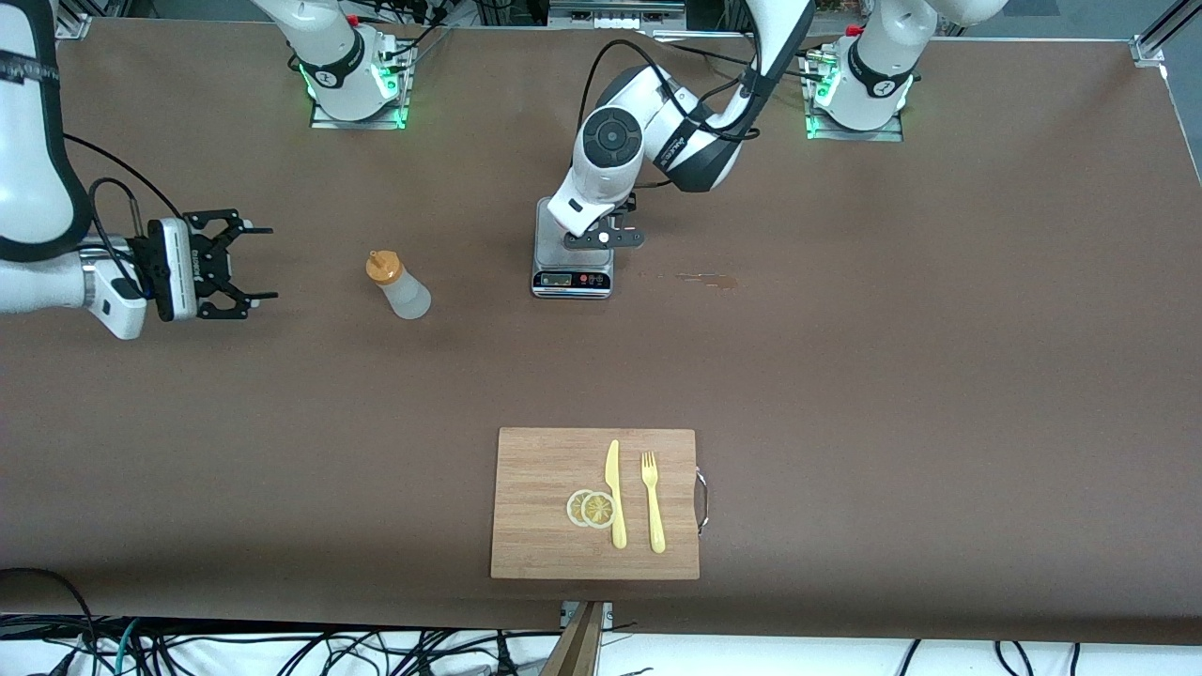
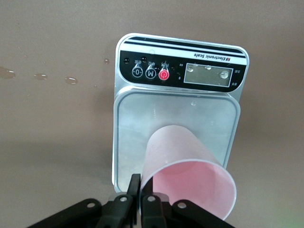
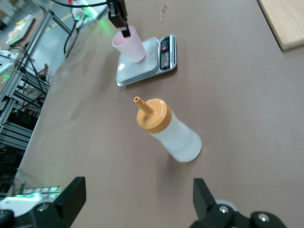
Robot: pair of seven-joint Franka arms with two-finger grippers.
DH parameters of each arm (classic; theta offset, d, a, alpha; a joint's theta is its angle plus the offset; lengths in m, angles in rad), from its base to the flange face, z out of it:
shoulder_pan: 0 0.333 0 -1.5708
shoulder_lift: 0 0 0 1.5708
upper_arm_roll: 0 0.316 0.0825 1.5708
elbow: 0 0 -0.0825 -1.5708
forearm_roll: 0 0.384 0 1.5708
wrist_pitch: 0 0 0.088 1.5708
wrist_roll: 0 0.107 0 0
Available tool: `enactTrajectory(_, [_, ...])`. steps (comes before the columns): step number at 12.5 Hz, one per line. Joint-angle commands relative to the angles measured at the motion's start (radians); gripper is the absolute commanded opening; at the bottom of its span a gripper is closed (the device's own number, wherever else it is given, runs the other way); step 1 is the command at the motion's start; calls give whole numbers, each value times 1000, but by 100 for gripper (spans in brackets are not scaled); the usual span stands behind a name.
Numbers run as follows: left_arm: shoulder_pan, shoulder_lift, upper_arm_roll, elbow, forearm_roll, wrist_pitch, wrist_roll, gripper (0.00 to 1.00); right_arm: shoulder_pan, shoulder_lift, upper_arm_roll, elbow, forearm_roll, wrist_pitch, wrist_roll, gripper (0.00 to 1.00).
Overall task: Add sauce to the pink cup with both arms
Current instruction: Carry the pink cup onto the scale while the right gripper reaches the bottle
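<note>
The sauce bottle, whitish with an orange nozzle cap, stands on the table toward the right arm's end; it also shows in the right wrist view. My right gripper is open and empty beside it, a short gap away, with the bottle between and ahead of its fingers. The pink cup sits on the scale's plate. My left gripper is shut on the cup's rim, one finger inside and one outside. In the front view the left arm's wrist hides the cup. The right wrist view shows the cup.
The scale sits mid-table near the robots' bases, with small wet spots beside it. A wooden cutting board near the front edge holds a yellow knife, a fork and lemon slices.
</note>
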Motion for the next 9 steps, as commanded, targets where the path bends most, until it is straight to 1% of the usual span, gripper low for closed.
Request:
enactTrajectory(1, [-6, 13, 22, 23, -18, 13, 7, 100, -34, 78, 5, -41, 113, 17, -255, 100])
enactTrajectory(2, [3, -3, 28, 46, -21, -3, 9, 100, -36, 101, 5, -62, 148, 28, -353, 100])
enactTrajectory(3, [23, -15, 36, 67, -21, -53, 10, 100, -41, 109, 5, -98, 188, 45, -439, 100])
enactTrajectory(5, [81, -47, 44, 139, -21, -189, 21, 100, -41, 121, 5, -178, 269, 53, -570, 100])
enactTrajectory(6, [119, -67, 50, 179, -20, -263, 62, 100, -41, 129, 5, -218, 308, 63, -645, 100])
enactTrajectory(7, [153, -93, 73, 201, -20, -309, 134, 100, -41, 143, 5, -252, 335, 67, -702, 100])
enactTrajectory(9, [201, -144, 129, 206, -14, -351, 283, 100, -39, 169, 6, -281, 397, 67, -779, 100])
